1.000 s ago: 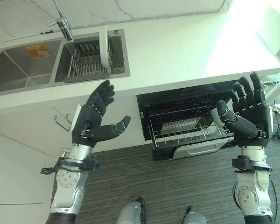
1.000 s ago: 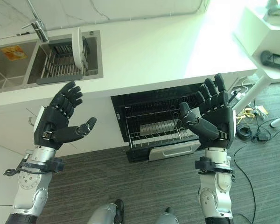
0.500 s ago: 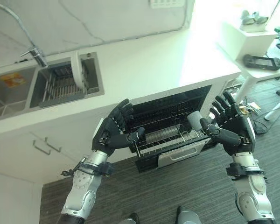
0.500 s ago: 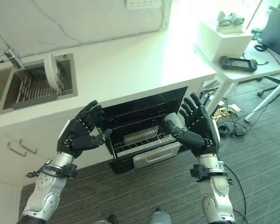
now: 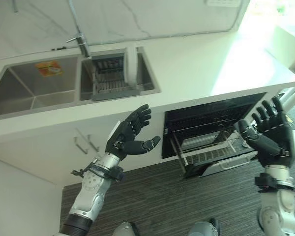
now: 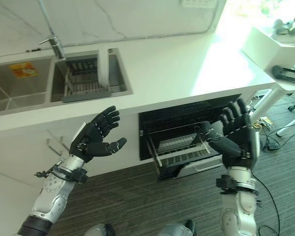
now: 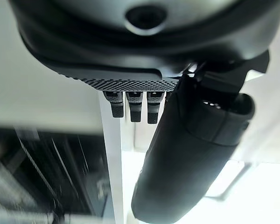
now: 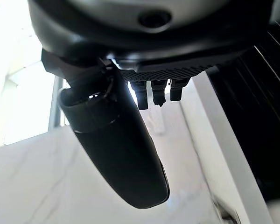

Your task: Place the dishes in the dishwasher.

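A white countertop [image 6: 177,64] runs along a marbled wall [image 6: 137,17], with a double steel sink [image 5: 34,88] and a tall faucet [image 5: 78,37] (an orange sticker [image 5: 47,68] lies in the left basin). Grey striped carpet [image 6: 137,206] covers the floor.

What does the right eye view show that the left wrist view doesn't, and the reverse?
Right eye view: a white plate standing in the sink rack, the open dishwasher with its wire rack pulled out, and the right robot hand, open, in front of it. Left wrist view: a close look at the thumb and straight fingers. Both: the left robot hand, open and holding nothing.
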Available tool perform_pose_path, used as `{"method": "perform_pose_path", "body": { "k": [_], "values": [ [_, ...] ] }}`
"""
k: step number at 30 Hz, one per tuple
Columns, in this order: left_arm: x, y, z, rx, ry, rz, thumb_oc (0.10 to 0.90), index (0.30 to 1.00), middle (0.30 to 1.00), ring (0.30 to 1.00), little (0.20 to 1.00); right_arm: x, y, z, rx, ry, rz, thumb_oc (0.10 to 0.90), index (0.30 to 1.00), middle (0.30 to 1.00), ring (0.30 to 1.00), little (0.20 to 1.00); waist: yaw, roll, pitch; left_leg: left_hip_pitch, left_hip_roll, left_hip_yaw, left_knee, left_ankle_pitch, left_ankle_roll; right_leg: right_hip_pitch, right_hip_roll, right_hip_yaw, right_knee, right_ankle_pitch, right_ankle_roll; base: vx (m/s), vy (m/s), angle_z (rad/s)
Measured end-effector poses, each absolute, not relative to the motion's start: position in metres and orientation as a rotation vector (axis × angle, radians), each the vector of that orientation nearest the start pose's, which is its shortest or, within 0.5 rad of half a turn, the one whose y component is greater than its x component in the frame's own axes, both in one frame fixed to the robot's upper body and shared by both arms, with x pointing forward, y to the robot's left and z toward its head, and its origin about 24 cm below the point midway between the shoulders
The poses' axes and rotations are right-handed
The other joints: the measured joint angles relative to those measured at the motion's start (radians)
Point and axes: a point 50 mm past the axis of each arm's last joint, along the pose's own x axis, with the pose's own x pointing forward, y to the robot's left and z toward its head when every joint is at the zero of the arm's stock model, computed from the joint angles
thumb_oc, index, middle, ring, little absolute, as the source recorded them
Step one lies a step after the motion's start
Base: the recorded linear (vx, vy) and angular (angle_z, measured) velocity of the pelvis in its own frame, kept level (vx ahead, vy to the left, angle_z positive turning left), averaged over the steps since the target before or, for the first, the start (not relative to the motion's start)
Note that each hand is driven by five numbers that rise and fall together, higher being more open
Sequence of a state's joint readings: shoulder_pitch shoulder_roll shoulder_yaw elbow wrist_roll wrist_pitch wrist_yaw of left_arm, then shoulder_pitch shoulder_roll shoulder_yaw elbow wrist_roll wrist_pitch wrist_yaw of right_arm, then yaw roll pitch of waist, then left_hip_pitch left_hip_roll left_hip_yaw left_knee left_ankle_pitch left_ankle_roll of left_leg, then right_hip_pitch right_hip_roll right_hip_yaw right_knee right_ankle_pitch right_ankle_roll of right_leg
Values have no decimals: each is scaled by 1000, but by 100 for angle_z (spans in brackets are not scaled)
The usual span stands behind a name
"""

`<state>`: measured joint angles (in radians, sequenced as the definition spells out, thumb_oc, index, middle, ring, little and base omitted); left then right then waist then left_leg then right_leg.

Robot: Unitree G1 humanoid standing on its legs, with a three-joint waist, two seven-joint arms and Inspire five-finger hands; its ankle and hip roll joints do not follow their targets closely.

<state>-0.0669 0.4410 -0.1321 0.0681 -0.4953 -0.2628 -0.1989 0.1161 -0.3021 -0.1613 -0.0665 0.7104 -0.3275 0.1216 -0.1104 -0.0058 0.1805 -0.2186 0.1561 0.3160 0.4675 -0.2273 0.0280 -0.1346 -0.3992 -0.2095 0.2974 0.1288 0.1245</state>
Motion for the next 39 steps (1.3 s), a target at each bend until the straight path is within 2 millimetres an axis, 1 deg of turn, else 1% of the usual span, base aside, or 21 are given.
{"method": "perform_pose_path", "body": {
  "k": [2, 3, 4, 5, 7, 9, 13, 19, 24, 25, 27, 29, 30, 31, 32, 33, 34, 36, 37, 38, 39],
  "values": [
    [261, 205, 78, -42, -210, -247, 800, 900, 900, 900, 900, 220, -250, 82, 340, -360, -88, 800, 900, 900, 900, 900, 3, 13, 1, 34, -16, 10, -76, 24, 32, -16, 141, -33, 78, -130, 7, 68, 100, -15],
    [260, 209, 77, -46, -207, -221, 800, 900, 900, 900, 900, 222, -249, 82, 343, -358, -83, 800, 900, 900, 900, 900, 6, 14, 2, 57, -18, 15, -107, 30, 41, -14, 199, -56, 96, -191, -12, 115, -7, -13],
    [260, 213, 78, -37, -211, -202, 800, 900, 900, 900, 900, 224, -248, 84, 341, -364, -67, 800, 900, 900, 900, 900, 20, -11, -1, 97, -45, 37, -154, 40, 42, -18, 332, -125, 104, -263, -70, 123, -31, -13],
    [260, 212, 78, -38, -208, -205, 800, 900, 900, 900, 900, 225, -248, 85, 339, -368, -64, 800, 900, 900, 900, 900, 22, -23, -2, 99, -65, 44, -157, 38, 43, -24, 346, -140, 91, -271, -88, 119, -39, -13],
    [261, 206, 75, -16, -185, -234, 800, 900, 900, 900, 900, 227, -253, 86, 310, -360, -62, 800, 900, 900, 900, 900, 29, -46, -4, 109, -121, 36, -184, 44, 57, -36, 350, -69, 66, -296, -126, 11, -7, 12],
    [253, 203, 64, -7, -129, -283, 800, 900, 900, 900, 900, 229, -259, 85, 300, -337, -69, 800, 900, 900, 900, 900, 32, -32, -4, 110, -141, 35, -187, 48, 61, -23, 338, -72, 22, -293, -155, 29, -4, 17],
    [231, 208, 43, -15, -43, -299, 800, 900, 900, 900, 900, 229, -260, 85, 327, -343, -68, 800, 900, 900, 900, 900, 34, -11, -4, 113, -146, 33, -204, 48, 61, -30, 340, -67, 28, -305, -152, 67, -11, -3],
    [233, 201, 49, -10, -68, -418, 800, 900, 900, 900, 900, 229, -259, 85, 325, -346, -53, 800, 900, 900, 900, 900, 32, 19, -16, 117, -147, 34, -214, 49, 60, -38, 337, -69, 48, -326, -155, 61, -42, 0],
    [225, 170, 33, 62, 58, -720, 800, 900, 900, 900, 900, 229, -260, 85, 327, -347, -47, 800, 900, 900, 900, 900, 26, 30, -23, 118, -143, 32, -215, 52, 56, -40, 342, -66, 52, -331, -159, 35, -52, -3],
    [217, 166, 18, 65, 131, -748, 800, 900, 900, 900, 900, 228, -260, 83, 324, -341, -41, 800, 900, 900, 900, 900, 18, 31, -23, 121, -142, 32, -218, 53, 54, -34, 344, -66, 51, -332, -160, 51, -91, -5],
    [195, 175, -43, 69, 444, -712, 800, 900, 900, 900, 900, 227, -268, 75, 308, -300, -39, 800, 900, 900, 900, 900, 4, 36, -27, 146, -144, 34, -232, 56, 48, -21, 350, -54, 49, -340, -156, 64, -122, -8],
    [136, 209, -122, 133, 906, -453, 800, 900, 900, 900, 900, 227, -274, 78, 290, -298, -36, 800, 900, 900, 900, 900, -18, 26, -29, 155, -140, 38, -249, 66, 31, -19, 360, -48, 45, -344, -163, 79, -228, -12],
    [107, 224, -141, 160, 1056, -341, 800, 900, 900, 900, 900, 227, -278, 83, 269, -301, -31, 800, 900, 900, 900, 900, -22, 15, -28, 160, -139, 38, -252, 72, 22, -21, 363, -45, 44, -350, -171, 93, -316, -16],
    [89, 230, -156, 33, 1113, -50, 800, 900, 900, 900, 900, 228, -280, 83, 283, -292, -39, 800, 900, 900, 900, 900, 7, -28, -27, 164, -153, 28, -217, 106, -35, -19, 345, -18, 65, -374, -207, 139, -338, -34],
    [90, 243, -157, -34, 1116, 145, 800, 900, 900, 900, 900, 232, -272, 84, 296, -287, -5, 800, 900, 900, 900, 900, 37, -86, -36, 46, -144, -50, 47, 163, -127, -18, 341, 19, 86, -365, -240, 161, -205, -35],
    [98, 245, -156, -28, 1093, 192, 800, 900, 900, 900, 900, 236, -269, 87, 299, -302, 12, 800, 900, 900, 900, 900, 56, -87, -38, -43, -118, -87, 213, 214, -156, -11, 345, 30, 88, -366, -250, 338, 48, -58],
    [120, 249, -146, 28, 1012, 181, 800, 900, 900, 900, 900, 247, -259, 91, 345, -332, 26, 800, 900, 900, 900, 900, 71, -72, -27, -175, -70, -105, 352, 199, -95, 13, 399, 54, 58, -358, -229, 300, 163, -53],
    [127, 244, -144, 143, 1013, 83, 800, 900, 900, 900, 900, 252, -249, 90, 361, -324, 54, 800, 900, 900, 900, 900, 75, -56, -30, -150, -120, -110, 72, 162, -55, 39, 414, 76, 3, -348, -186, 231, 164, -86],
    [122, 233, -148, 149, 1041, 52, 800, 900, 900, 900, 900, 259, -241, 96, 349, -327, 92, 800, 900, 900, 900, 900, 93, -10, -25, -112, -109, -132, -130, 172, -61, 30, 414, 46, 44, -375, -180, 272, 150, -139],
    [122, 228, -149, 105, 1032, 78, 800, 900, 900, 900, 900, 263, -237, 104, 325, -348, 115, 800, 900, 900, 900, 900, 97, 29, -8, -138, -80, -167, -139, 179, -87, 35, 428, 33, 32, -363, -220, 337, 169, -116],
    [127, 223, -149, 93, 1021, 80, 800, 900, 900, 900, 900, 262, -238, 102, 326, -340, 98, 800, 900, 900, 900, 900, 73, 58, 8, -164, -60, -215, -141, 181, -89, 54, 458, 25, 25, -370, -212, 278, 148, -50]
  ]
}}
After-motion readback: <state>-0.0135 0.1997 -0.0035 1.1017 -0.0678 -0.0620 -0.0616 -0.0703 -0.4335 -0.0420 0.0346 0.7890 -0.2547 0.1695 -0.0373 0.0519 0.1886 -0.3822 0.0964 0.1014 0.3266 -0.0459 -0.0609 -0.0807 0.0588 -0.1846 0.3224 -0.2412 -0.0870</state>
